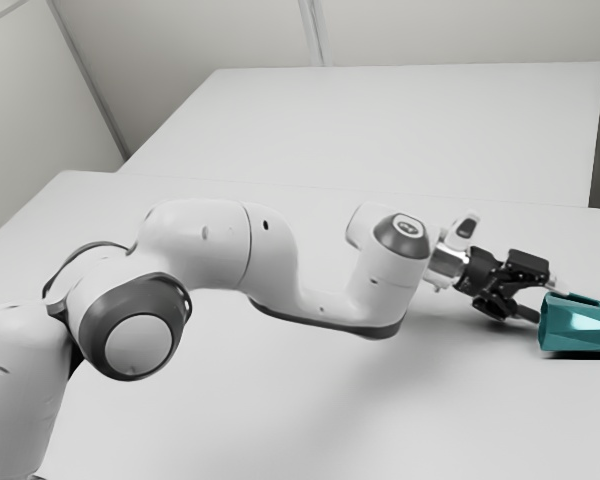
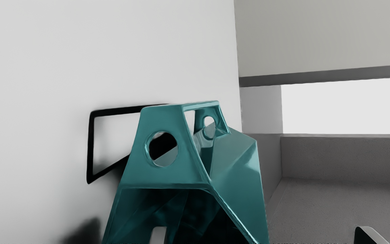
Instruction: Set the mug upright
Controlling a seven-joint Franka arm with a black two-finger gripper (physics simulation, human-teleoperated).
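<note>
Side wall (image 1: 40, 110): upright panel at the exterior view's left, well apart from the teal faceted mug (image 1: 570, 328).
Robot arm (image 1: 195, 240): white, with dark grey joint covers; extends from the exterior view's left toward the mug.
Tabletop (image 1: 270, 410): pale, plain surface; extends beneath the mug and along the arm.
Rear surface (image 1: 400, 115): pale, flat, well apart from the mug, beyond the tabletop.
Gripper (image 1: 545, 300): black, two-finger type; located just beside the mug, on the arm side.
Fingers (image 2: 159, 234): spread apart, clamped on nothing. In the wrist view, one tip lines up with the mug's open mouth (image 2: 195, 206); the other stands outside the mug, past its faceted side wall (image 2: 242, 183). Contact with the mug: cannot be determined.
Mug attitude: lying on its side at the exterior view's right, mouth toward the gripper; not upright.
Handle (image 2: 191, 162): teal, angular, pierced by round holes; projects from the mug's side.
Shadow (image 2: 90, 149): black angular outline on the tabletop, beside the mug.
</note>
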